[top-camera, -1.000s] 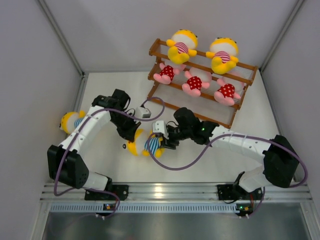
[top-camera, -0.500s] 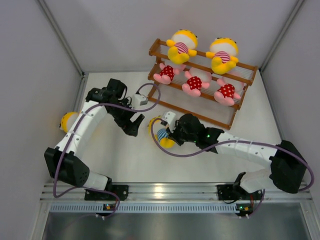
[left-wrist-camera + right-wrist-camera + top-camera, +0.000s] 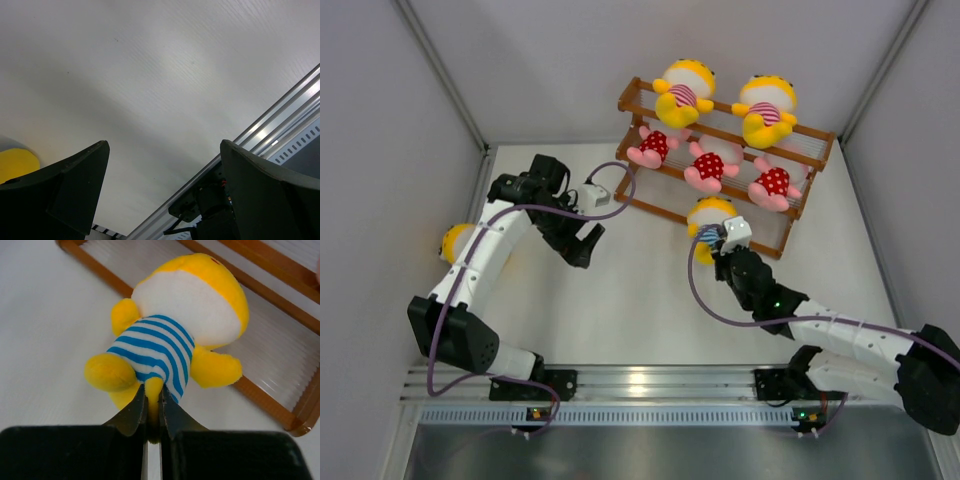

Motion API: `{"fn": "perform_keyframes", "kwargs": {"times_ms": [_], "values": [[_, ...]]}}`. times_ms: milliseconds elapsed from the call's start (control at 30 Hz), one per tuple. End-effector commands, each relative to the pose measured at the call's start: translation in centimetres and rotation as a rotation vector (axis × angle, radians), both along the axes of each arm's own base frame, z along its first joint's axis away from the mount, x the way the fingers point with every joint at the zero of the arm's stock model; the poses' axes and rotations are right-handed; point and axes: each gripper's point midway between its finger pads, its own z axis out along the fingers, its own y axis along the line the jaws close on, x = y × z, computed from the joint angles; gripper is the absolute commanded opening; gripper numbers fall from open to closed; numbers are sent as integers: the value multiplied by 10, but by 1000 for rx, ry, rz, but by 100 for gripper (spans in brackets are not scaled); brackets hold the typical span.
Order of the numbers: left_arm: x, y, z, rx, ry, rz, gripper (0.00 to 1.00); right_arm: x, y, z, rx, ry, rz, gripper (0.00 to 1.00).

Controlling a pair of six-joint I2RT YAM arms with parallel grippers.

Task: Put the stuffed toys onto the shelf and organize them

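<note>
As far as I can see from where I stand, the white table (image 3: 620, 310) carries the wooden shelf (image 3: 660, 209) at its far side, tiers facing the arms. On the shelf's top tier sit two pink-striped yellow dolls (image 3: 682, 93), and on the tier below, three pink dolls in red dotted outfits (image 3: 708, 166) in a row. Right at the front rail of the shelf's lowest tier hangs a blue-striped doll (image 3: 165, 340), head over the slats, its leg pinched tight in the right gripper (image 3: 152, 405). Left of the shelf and clear of it, the left gripper (image 3: 585, 240) hangs with jaws spread wide, holding nothing. Well to the shelf's left, another yellow doll (image 3: 457, 243) lies half hidden by the left arm
</note>
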Motion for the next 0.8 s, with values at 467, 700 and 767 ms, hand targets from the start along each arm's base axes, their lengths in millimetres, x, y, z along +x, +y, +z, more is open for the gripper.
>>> {"fn": "perform_keyframes", "kwargs": {"times_ms": [467, 700, 767], "values": [[2, 5, 12, 4, -50, 10, 98, 73, -88, 22, 225, -203, -386, 0], [4, 4, 12, 4, -52, 10, 98, 90, -73, 14, 257, -174, -365, 0], [4, 5, 13, 7, -56, 6, 98, 94, -71, 7, 255, -162, -367, 0]]}}
